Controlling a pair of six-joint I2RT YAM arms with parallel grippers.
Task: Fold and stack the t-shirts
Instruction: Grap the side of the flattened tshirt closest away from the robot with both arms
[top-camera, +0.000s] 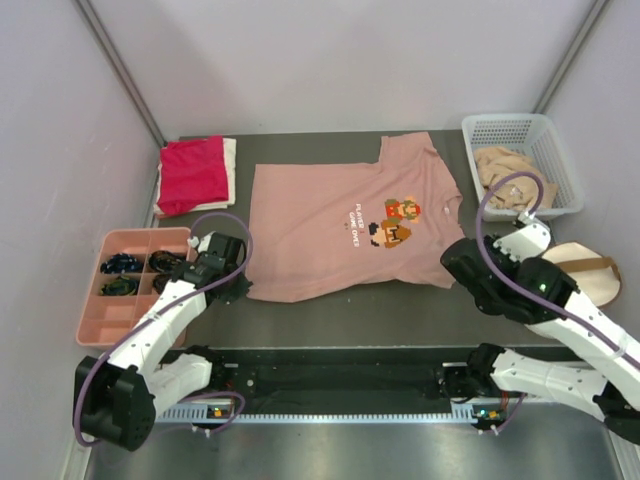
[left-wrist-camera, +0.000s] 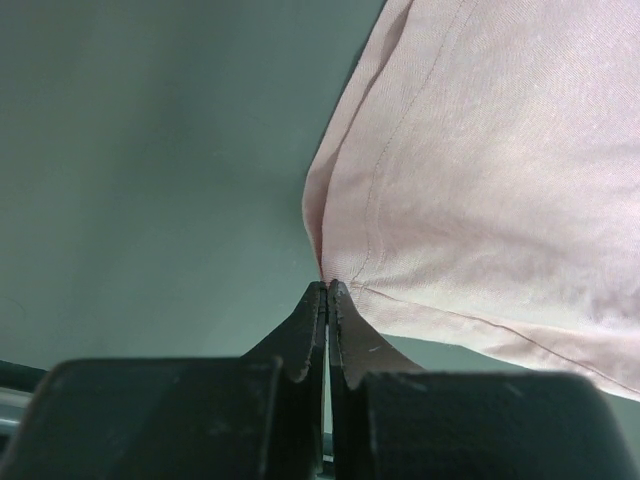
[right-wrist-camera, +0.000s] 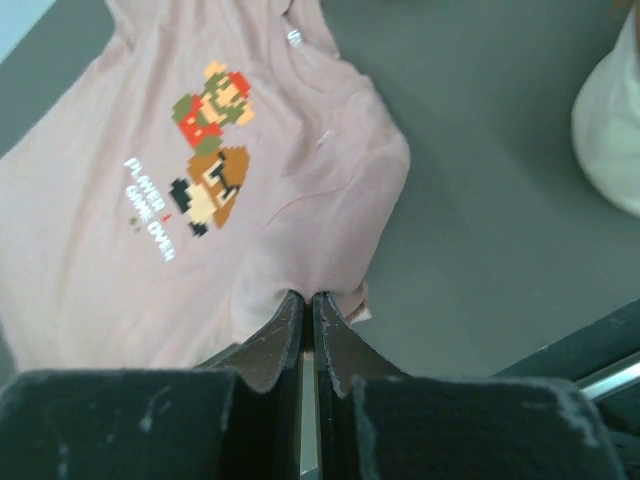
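Grey table (top-camera: 400, 315) lay beneath the arms. The left gripper (left-wrist-camera: 327, 290) pinched the near hem corner of the pink t-shirt (top-camera: 320, 235), spread flat mid-table. The right gripper (right-wrist-camera: 307, 297) clamped its near sleeve. Beyond lay a folded red t-shirt (top-camera: 192, 172).

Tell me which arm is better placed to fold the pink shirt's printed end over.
Right, probably. The right end effector is shut on the pink shirt at the edge near the print; the left end effector pinches the plain corner at the other end.
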